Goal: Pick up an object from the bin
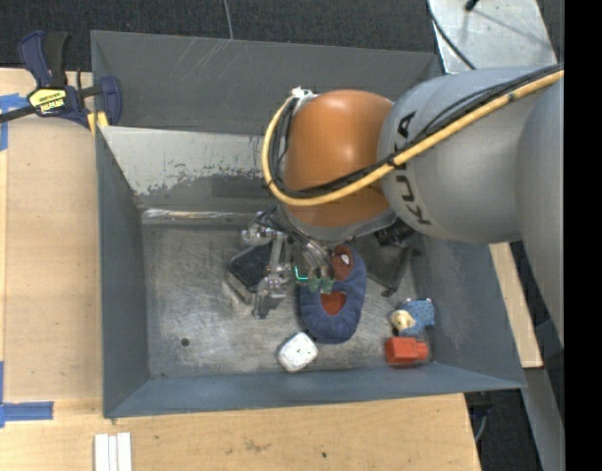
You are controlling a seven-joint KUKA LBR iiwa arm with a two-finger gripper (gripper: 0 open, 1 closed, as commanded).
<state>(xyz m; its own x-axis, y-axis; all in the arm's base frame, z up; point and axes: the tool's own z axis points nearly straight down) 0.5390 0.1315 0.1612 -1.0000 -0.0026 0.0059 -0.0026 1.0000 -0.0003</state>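
Arm (477, 165) hangs end effector (273, 292) just beside blue slipper (330, 326) (orange inside).

Arm's bulk blocks the middle of the bin (124, 263)!
The orange wrist cover (335, 150) hides the back floor, and the blue slipper-shaped thing (332, 314) loses its upper end beneath it. A dark flat thing (246, 268) to its left is half covered by metalwork under that cover; what it is, can't tell. A black piece (391, 263) lies partly under the grey arm (477, 155). The little blue-and-yellow figure (413, 314) is too small to make out.
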